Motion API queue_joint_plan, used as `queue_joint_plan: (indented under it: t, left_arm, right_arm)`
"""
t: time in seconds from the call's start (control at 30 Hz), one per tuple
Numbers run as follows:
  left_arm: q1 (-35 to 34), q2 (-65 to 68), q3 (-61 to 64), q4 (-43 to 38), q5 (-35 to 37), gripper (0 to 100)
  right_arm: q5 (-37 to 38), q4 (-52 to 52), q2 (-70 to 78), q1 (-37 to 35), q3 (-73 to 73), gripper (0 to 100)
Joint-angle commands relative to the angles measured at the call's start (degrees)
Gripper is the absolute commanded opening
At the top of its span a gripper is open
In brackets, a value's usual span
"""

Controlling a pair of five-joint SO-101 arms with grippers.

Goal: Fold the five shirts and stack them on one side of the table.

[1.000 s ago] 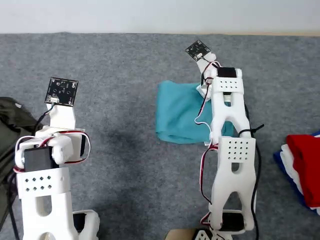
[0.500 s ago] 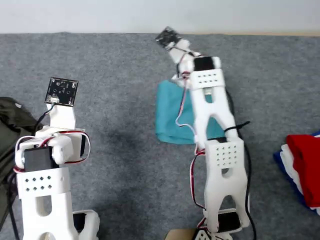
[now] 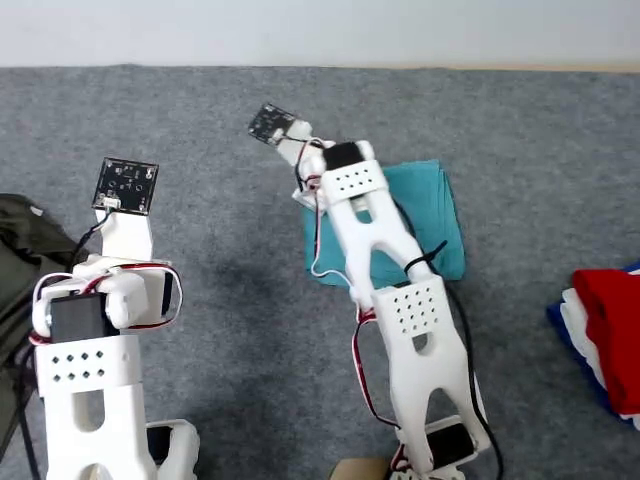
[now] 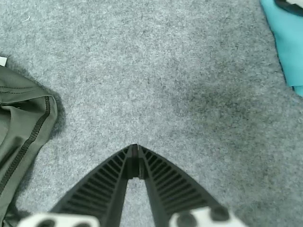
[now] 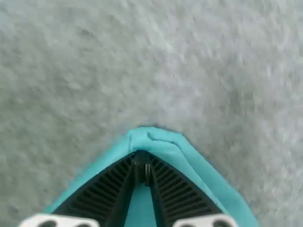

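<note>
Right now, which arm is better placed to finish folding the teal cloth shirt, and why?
Right. The right arm's fingers are shut and on top of the teal cloth shirt; the left arm's fingers hang shut over grey felt, apart from it.

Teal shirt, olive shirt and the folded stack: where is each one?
teal shirt (image 3: 432,205), high view, its flat uncovered part.
olive shirt (image 4: 19,123), left wrist view, cloth near the stitched seam.
shirt stack (image 3: 608,320), high view, red top shirt.

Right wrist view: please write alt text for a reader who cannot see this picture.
The right gripper is shut and on top of the teal shirt near its edge, and the cloth lies under its black tips. Behind them lies the grey table, covered in felt.
</note>
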Motion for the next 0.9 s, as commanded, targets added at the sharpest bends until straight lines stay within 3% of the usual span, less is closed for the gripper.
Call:
queue_joint_plan:
  t: [0.0, 0.3, 0.87]
  left_arm:
    - [0.09, -0.97, -0.31, -0.18, -0.18, 0]
    - [0.09, -0.97, -0.31, -0.26, -0.18, 0]
    - [0.09, -0.97, -0.31, -0.18, -0.18, 0]
  right_arm:
    - [0.09, 2.59, -1.01, -1.36, -7.91, 1.0]
    - [0.18, 15.16, -0.4, 2.24, -32.79, 1.0]
    - [0.18, 9.54, 15.52, 15.69, -29.63, 1.0]
